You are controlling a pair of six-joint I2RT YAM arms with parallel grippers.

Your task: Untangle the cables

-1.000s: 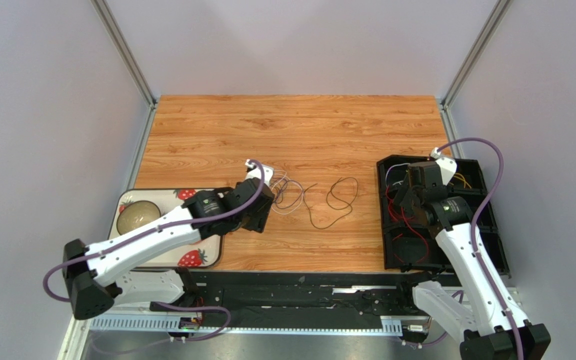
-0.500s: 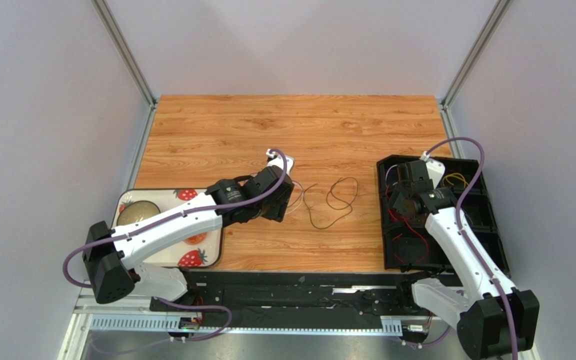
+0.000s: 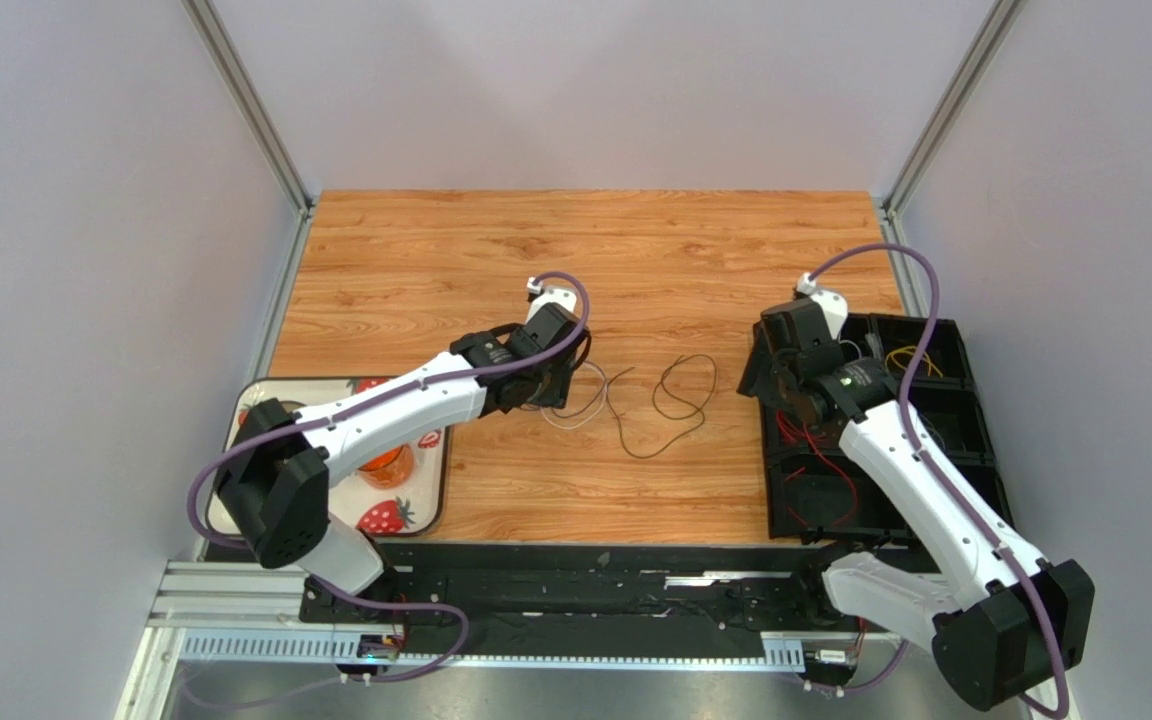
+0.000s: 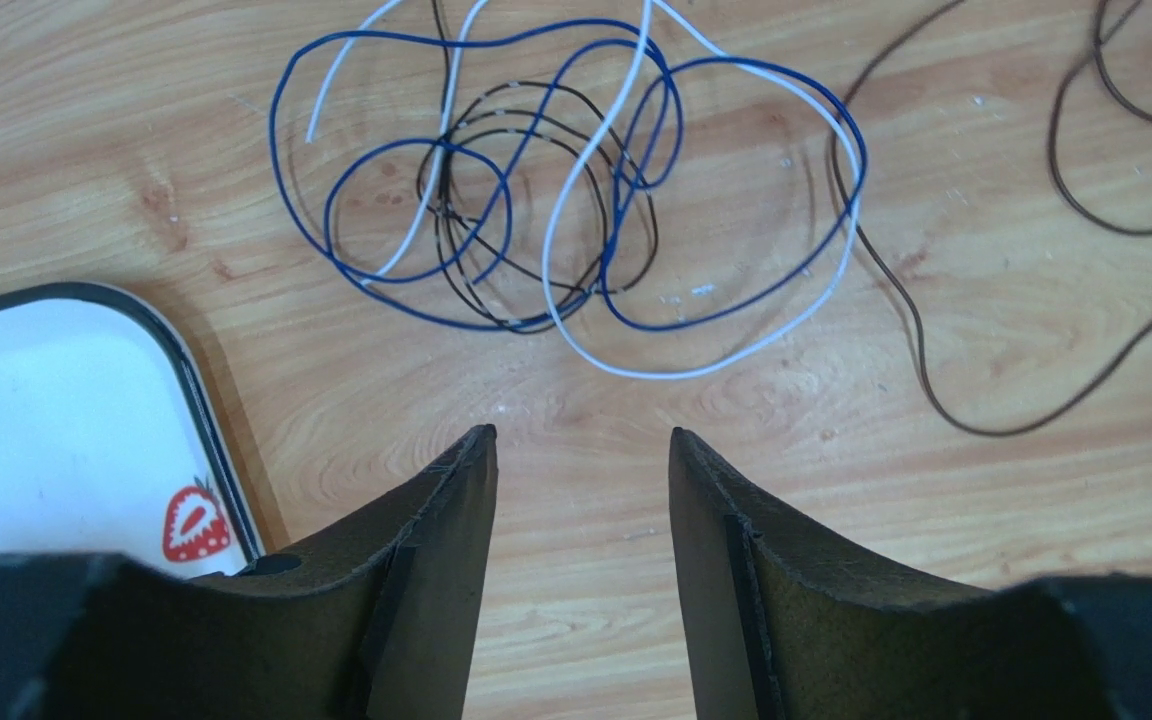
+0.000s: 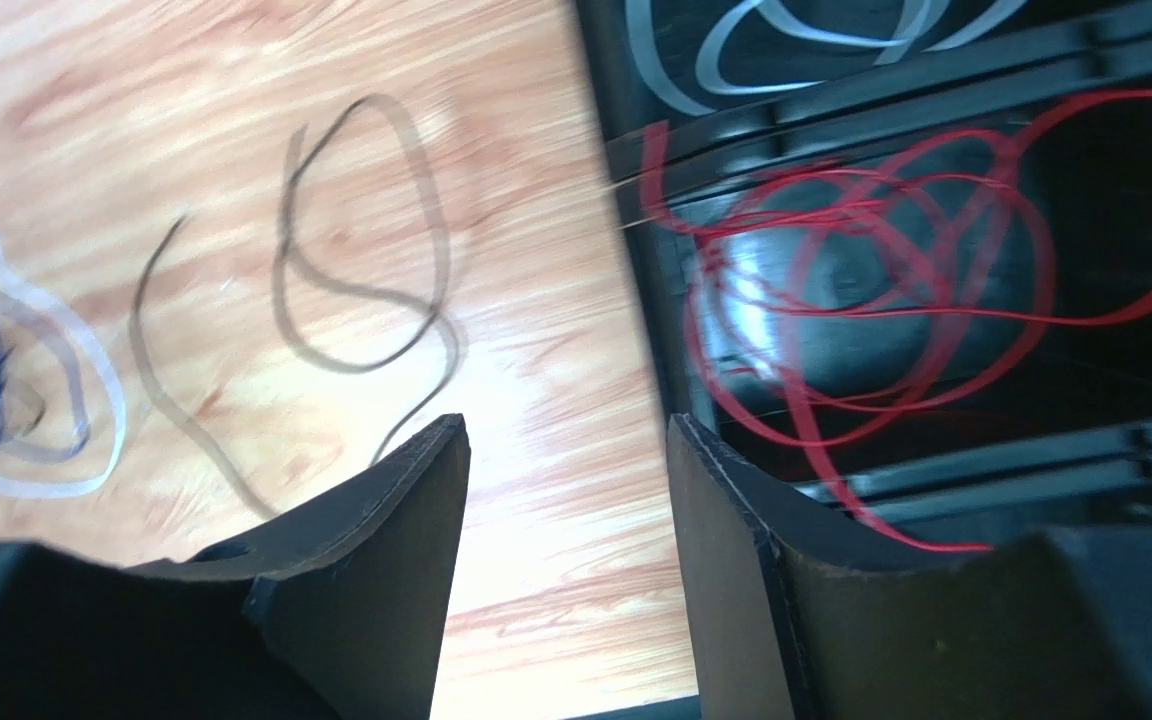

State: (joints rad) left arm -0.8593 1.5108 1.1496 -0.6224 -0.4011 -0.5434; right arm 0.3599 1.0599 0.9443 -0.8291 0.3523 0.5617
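A tangle of blue, white and thin black cables (image 4: 567, 195) lies on the wooden table just ahead of my left gripper (image 4: 582, 435), which is open with only bare wood between its fingers. In the top view the left gripper (image 3: 560, 375) covers most of this tangle. A separate dark cable (image 4: 988, 300) curls to the right of it (image 3: 680, 393). My right gripper (image 5: 567, 423) is open and empty above the table beside the black tray's left edge (image 3: 778, 360). Red cables (image 5: 898, 255) lie looped in one tray compartment, and a pale grey cable (image 5: 793, 38) in the one beyond.
The black compartment tray (image 3: 772, 495) sits at the table's right side, with a yellow cable (image 3: 916, 360) in a far compartment. A strawberry-print tray (image 4: 56, 405) lies at the left, under the left arm. Grey walls close in the table on three sides.
The left arm has swung right and farther out, over the tangle. The right gripper has moved left from above the tray to its left edge. Both jaws have narrowed slightly.
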